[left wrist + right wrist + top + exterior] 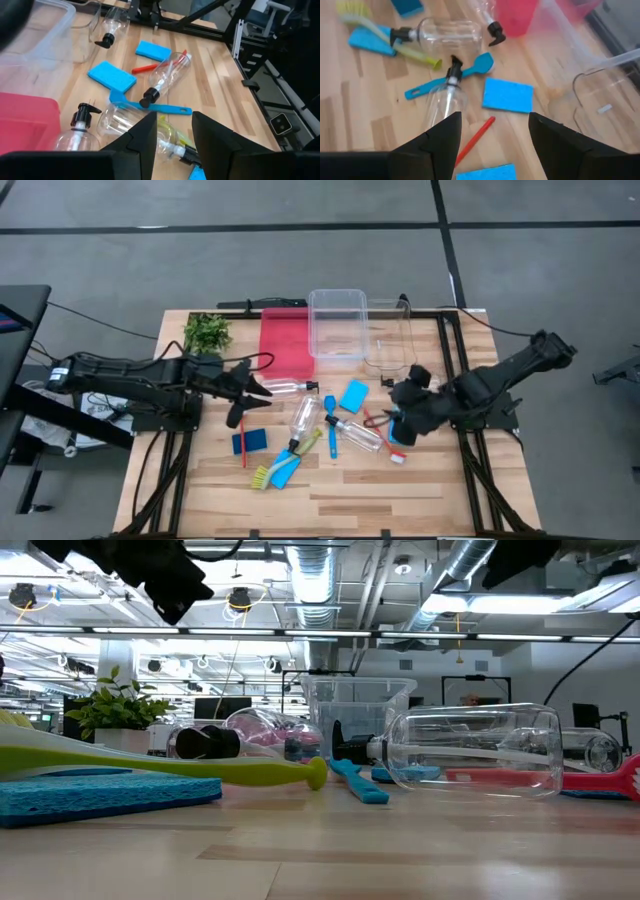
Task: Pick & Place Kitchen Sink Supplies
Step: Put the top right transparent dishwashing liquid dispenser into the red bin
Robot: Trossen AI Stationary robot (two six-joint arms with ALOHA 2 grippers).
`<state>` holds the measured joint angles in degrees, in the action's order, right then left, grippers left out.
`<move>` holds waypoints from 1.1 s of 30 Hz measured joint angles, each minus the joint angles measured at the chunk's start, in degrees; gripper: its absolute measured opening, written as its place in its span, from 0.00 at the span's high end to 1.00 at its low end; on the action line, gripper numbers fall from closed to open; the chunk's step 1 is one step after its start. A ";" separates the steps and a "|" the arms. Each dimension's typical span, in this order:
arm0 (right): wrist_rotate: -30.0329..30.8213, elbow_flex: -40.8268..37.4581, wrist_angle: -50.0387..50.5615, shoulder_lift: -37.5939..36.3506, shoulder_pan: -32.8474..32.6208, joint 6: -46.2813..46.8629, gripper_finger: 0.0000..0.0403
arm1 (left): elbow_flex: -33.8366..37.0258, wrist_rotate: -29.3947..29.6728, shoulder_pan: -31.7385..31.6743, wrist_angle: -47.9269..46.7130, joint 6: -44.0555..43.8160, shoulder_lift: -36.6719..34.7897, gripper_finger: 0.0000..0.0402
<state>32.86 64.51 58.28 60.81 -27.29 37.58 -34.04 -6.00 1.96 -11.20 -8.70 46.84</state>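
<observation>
The flat red plastic tray (285, 342) lies at the back of the wooden table (400, 490), and everything else can be placed from it. Just beside it, on the side toward the right arm, stands a clear rectangular plastic bin (337, 325), with a second clear bin (392, 345) beyond that; on the tray's other side sits a leafy green plant (207, 332). Touching the tray's front corner lies a small clear plastic bottle with a black cap (285, 387). In front of the tray a second clear bottle (304, 418) lies at a slant, and a third (357, 433) lies farther toward the right arm. A blue rectangular sponge (353, 396) rests in front of the first bin, near a slim blue long-handled brush (330, 427). Another blue sponge (250, 441) lies well in front of the tray toward the left arm, with a slim red brush (243, 446) across it. Farthest forward, a yellow-green brush (285, 458) lies over a further blue sponge (285, 470). The left gripper (262, 391) hovers just in front of the tray's near corner, by the first bottle, its fingers (145, 137) parted and holding nothing. The right gripper (395, 395) hangs in front of the second bin, above a red-handled brush (385, 438), its fingers (445, 132) spread wide and empty.
</observation>
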 joint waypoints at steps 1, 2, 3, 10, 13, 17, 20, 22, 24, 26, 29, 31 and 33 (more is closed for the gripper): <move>-0.02 0.00 0.29 0.73 -0.02 0.00 0.44 | 0.00 0.00 0.00 0.12 -0.05 0.20 0.69; 0.00 0.00 0.87 1.42 0.00 0.00 0.44 | 0.00 0.00 0.00 0.18 -0.08 0.28 0.69; 0.01 0.00 1.55 2.09 0.02 0.00 0.44 | 0.02 0.00 0.00 0.20 -0.08 0.28 0.69; 0.22 0.00 9.62 6.32 0.13 -0.44 0.44 | 0.02 0.00 0.00 2.62 -0.12 0.26 0.69; 0.57 0.02 12.67 8.58 0.09 -0.44 0.44 | 0.02 0.00 0.00 2.69 -0.14 0.25 0.69; 0.63 0.02 14.18 12.17 0.35 -0.63 0.44 | 0.02 -0.01 0.00 2.71 -0.72 0.25 0.69; 0.19 0.02 14.57 14.63 0.78 -0.64 0.44 | 0.02 -0.02 0.00 2.73 -0.77 0.25 0.69; 0.19 0.02 14.79 15.92 0.79 -0.63 0.44 | 0.02 -0.02 0.00 2.81 -0.75 0.25 0.69; 0.17 0.02 14.84 17.18 0.79 -0.64 0.44 | 0.02 -0.02 0.00 3.03 -0.77 0.25 0.69; 0.20 0.02 14.80 18.15 0.87 -0.66 0.44 | 0.02 -0.02 0.00 3.19 -0.77 0.25 0.69; 0.20 0.02 14.84 19.14 0.85 -1.09 0.44 | 0.02 -0.02 0.00 3.65 -0.77 0.25 0.69; 0.20 0.02 15.00 19.70 0.87 -1.09 0.44 | 0.02 -0.02 -0.02 3.76 -0.77 0.25 0.69; 0.43 0.02 15.28 20.42 1.10 -1.09 0.44 | 0.02 -0.04 -0.02 3.94 -0.77 0.25 0.69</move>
<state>33.29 64.53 73.56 81.23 -26.19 36.49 -34.02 -6.04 1.93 -7.26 -9.47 47.09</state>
